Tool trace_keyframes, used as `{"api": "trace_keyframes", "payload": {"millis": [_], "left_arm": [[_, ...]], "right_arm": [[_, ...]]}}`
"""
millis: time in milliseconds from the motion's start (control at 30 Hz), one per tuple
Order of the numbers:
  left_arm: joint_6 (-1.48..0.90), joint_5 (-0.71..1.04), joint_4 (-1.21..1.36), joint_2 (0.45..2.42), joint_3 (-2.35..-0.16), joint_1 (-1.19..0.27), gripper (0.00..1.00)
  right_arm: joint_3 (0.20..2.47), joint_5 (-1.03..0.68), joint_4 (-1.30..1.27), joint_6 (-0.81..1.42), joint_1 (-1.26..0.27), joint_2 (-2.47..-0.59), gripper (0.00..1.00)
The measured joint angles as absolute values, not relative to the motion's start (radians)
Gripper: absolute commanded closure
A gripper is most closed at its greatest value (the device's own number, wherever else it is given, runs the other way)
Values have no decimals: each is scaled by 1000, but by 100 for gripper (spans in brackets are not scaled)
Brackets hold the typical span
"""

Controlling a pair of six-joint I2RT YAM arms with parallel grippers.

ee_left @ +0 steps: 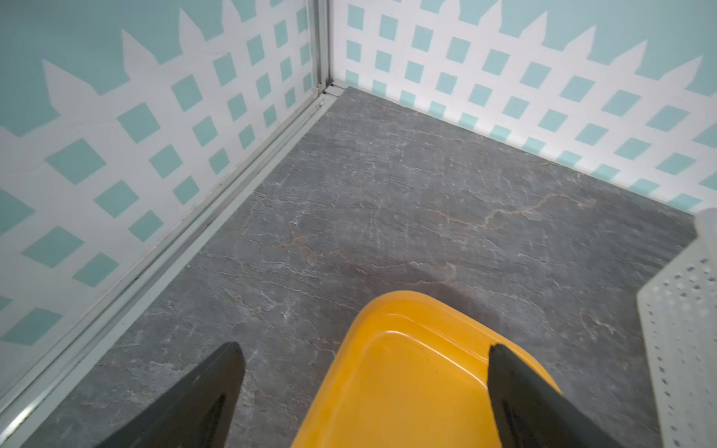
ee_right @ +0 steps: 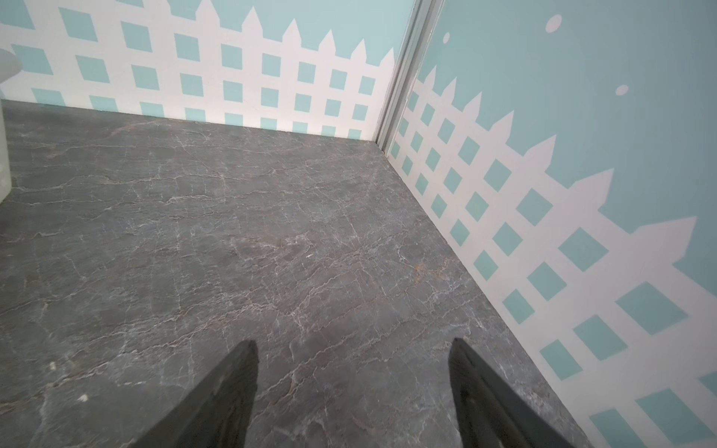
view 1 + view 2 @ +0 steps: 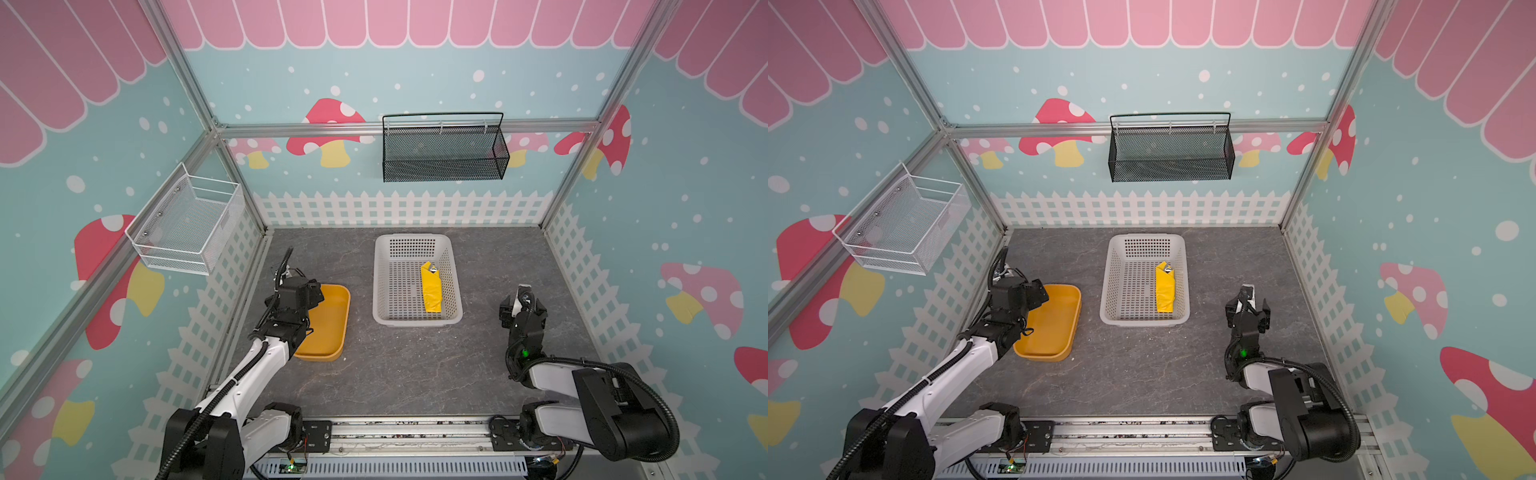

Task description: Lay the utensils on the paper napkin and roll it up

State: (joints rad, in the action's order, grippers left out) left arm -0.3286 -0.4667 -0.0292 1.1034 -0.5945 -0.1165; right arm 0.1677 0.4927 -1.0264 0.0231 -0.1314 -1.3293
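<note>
On the left of a grey desk [image 3: 407,365], the left claw [image 1: 364,346] hangs over the far left corner of an orange tray [image 3: 328,328], jaws wide apart and empty. In the middle, toward the far side, a white basket [image 3: 415,237] holds the yellow paper napkin [image 3: 431,293], rolled into a bundle in its right half, with a glint of the silver utensils [image 3: 433,269] at its far end. On the right, the right claw [image 2: 354,343] is spread apart above bare desk, holding nothing.

One napkin [image 3: 431,291], one tray [image 3: 332,324], one plastic basket [image 3: 376,282], one black basket [image 3: 444,153], one wire basket [image 3: 187,224].
</note>
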Motion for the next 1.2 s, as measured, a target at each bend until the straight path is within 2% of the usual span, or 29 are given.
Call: {"api": "trace_keyframes", "payload": {"millis": [167,267,300,333,367,700,1200], "left_arm": [[-236,-469,154,1182,-526,-53,0],[-195,-448,263,1243,-493,-48,0],[-186,-441,302,1258,-480,-48,0],[-175,-430,353,1277,-464,-47,0],[-165,-418,405,1296,-447,-46,0],[-106,-269,821,1527,-371,-39,0],[-108,-326,903,1532,-360,-41,0]], "right_arm": [[159,321,-1275,16,-47,-1511,19],[142,247,-1319,7,-46,-1525,16],[142,233,-1329,4,-46,-1526,12],[146,230,-1328,7,-46,-1524,3],[151,236,-1333,6,-46,-1525,1],[173,257,-1337,23,-46,-1530,1],[173,262,-1339,23,-46,-1530,1]]}}
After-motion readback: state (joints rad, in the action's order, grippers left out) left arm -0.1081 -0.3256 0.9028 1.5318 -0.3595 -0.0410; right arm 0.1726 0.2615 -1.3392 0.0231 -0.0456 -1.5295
